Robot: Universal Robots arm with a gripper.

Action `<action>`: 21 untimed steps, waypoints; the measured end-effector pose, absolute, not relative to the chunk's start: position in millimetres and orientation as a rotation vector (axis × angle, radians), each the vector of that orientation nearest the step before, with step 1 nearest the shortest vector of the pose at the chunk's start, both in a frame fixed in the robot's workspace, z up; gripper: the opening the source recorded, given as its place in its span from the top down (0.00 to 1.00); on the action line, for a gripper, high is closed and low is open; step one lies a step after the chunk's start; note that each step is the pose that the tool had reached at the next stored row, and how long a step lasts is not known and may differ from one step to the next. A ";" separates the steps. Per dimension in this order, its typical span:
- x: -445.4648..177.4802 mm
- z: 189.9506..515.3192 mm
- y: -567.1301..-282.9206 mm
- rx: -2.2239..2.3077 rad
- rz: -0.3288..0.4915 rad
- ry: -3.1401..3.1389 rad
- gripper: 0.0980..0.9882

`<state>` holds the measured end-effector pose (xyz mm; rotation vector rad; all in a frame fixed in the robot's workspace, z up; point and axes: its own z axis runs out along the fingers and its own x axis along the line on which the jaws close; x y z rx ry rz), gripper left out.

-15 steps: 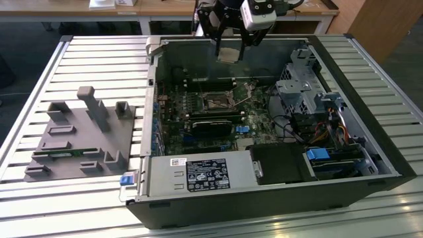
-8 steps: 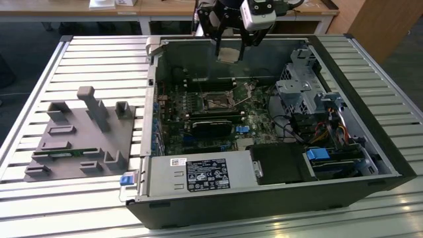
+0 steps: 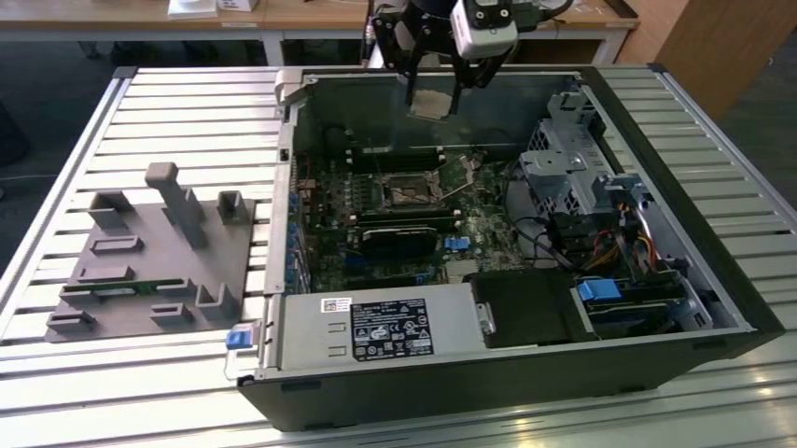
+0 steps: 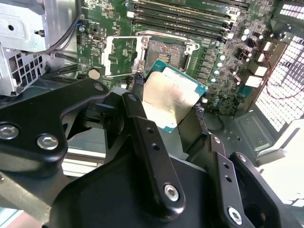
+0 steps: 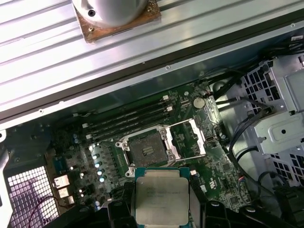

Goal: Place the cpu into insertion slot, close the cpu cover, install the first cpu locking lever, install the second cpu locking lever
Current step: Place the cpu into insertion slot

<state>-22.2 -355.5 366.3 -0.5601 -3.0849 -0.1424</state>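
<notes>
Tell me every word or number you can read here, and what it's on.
Big label on the grey metal box: print too small to read.
Small white sticker beside it: unreadable.
cpu in the gripper: faint markings, too blurred.
No text can be quoted.

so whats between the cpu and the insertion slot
Only the socket's metal frame edge, in the first wrist view; nothing else between the cpu and the insertion slot.
</notes>
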 end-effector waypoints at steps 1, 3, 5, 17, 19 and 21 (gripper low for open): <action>-22.2 366.2 -355.5 -0.566 -0.142 -3.084 0.51; -22.2 366.0 -355.5 -0.577 -0.142 -3.082 0.51; -22.2 365.8 -355.4 -0.590 -0.143 -3.080 0.51; -22.7 365.6 -355.4 -0.654 -0.143 -3.069 0.51; -22.8 365.4 -355.4 -0.663 -0.143 -3.067 0.51; -23.0 365.4 -355.4 -0.674 -0.143 -3.065 0.51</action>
